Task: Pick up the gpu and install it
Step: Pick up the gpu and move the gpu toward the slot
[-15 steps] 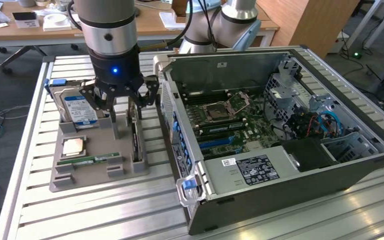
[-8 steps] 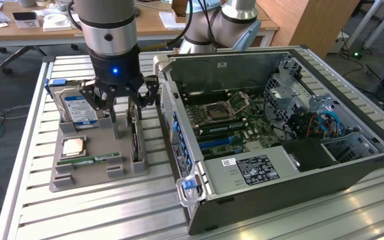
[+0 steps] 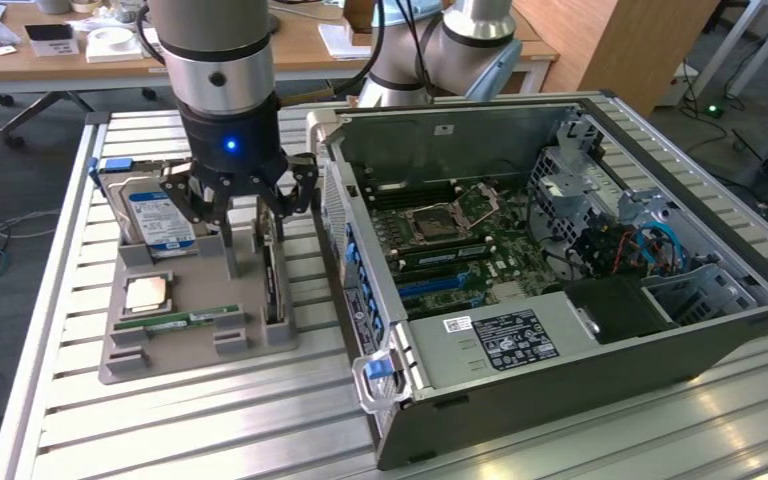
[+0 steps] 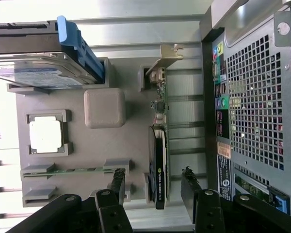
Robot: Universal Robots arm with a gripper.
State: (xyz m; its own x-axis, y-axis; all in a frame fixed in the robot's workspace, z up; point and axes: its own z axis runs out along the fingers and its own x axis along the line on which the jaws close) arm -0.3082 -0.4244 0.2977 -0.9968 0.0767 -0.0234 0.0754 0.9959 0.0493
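Gripper (image 4: 153, 178) released, jaws spread wide astride upright gpu (image 4: 159, 145), card untouched, slotted in grey holder (image 4: 87, 145)

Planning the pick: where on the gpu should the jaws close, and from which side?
Probably on its upper long edge, from straight above, jaws across the thin board: the gpu stands on edge in a slot of the grey holder, both flat faces free.

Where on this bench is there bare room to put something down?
The slatted table is bare on the near side of the grey tray, across to the computer case, and along the tray's edge at the exterior view's left. Crowded: the narrow gap between tray and case, beside which the open tool straddles the gpu.
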